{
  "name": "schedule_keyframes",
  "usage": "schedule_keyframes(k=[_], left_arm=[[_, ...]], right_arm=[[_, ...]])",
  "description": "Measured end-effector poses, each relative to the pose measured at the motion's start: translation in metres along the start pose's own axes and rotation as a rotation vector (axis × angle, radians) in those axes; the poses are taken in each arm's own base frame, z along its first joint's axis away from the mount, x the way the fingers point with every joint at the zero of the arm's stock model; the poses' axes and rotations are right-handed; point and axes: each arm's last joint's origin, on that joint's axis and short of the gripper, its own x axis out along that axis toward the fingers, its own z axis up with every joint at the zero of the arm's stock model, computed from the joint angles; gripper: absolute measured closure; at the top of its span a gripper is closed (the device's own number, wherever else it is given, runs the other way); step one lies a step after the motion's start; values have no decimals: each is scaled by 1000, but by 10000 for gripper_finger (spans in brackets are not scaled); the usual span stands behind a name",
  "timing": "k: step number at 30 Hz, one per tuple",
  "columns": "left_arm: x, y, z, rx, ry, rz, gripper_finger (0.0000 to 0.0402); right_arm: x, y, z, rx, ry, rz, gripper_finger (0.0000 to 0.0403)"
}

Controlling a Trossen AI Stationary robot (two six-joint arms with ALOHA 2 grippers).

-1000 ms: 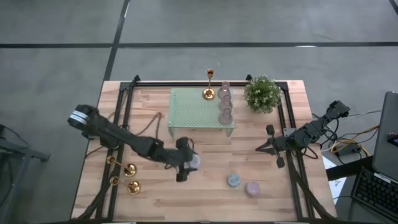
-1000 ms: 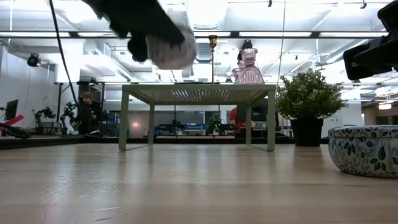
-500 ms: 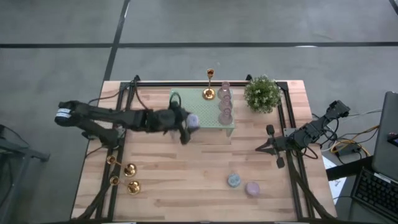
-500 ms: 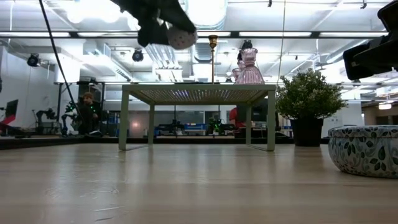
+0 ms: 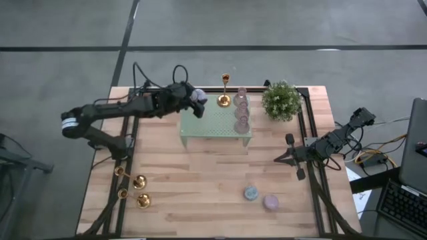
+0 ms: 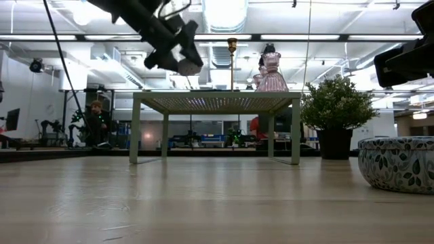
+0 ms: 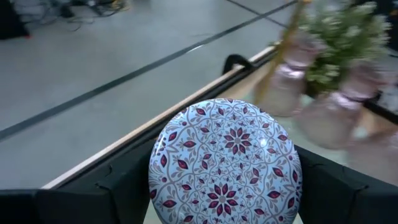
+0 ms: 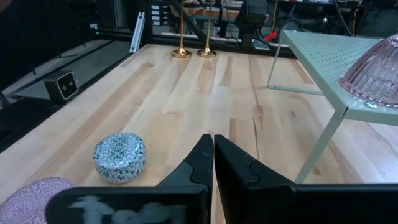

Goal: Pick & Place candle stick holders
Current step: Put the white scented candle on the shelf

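Two gold candle stick holders (image 5: 140,190) stand on their round bases at the table's near left; they also show in the right wrist view (image 8: 193,52). A third gold holder (image 5: 225,99) stands on the far edge of the green perforated stand (image 5: 217,123). My left gripper (image 5: 195,100) is shut on a round flower-patterned candle tin (image 7: 225,163), above the stand's far left corner. My right gripper (image 8: 213,148) is shut and empty, raised over the table's right side (image 5: 291,152). My left gripper pinches the round tin by its side wall (image 7: 153,180), one finger (image 7: 106,193) on each side, with the patterned lid facing the wrist camera. The fingers come slanting down from the table's left. The tin is lifted clear above the stand (image 6: 186,62).
Several pink glass holders (image 5: 241,110) stand in a row on the stand's right part. A potted plant (image 5: 281,100) stands at the far right. Two round candles (image 5: 260,197) lie near the front; both also show in the right wrist view (image 8: 119,156).
My left gripper has carried the round tin from over the table's near middle toward the far edge and a little left. It now hangs over the green stand's far left corner. It has stayed shut on the tin.
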Motion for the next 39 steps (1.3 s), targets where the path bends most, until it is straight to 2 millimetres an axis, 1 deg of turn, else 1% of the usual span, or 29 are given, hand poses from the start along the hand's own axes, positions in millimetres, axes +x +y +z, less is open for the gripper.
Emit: schedule_keyframes(k=[3,6,10,16,22,26,39], left_arm=[[13,10,-3,-6,46,29,88],[27,14,-7,-9,121,53,88],[40,12,-7,44,219,74,88],[55,4,3,68,304,87,88],[66,0,8,88,369,109,88],[71,0,3,92,387,111,88],[74,0,-3,98,413,112,87]], right_arm=[[0,0,0,-1,0,0,394],[0,0,0,-2,0,0,394],[0,0,0,-2,0,0,394],[0,0,0,-2,0,0,394],[0,0,0,-2,0,0,394],[0,0,0,-3,0,0,394],[0,0,0,-3,0,0,394]])
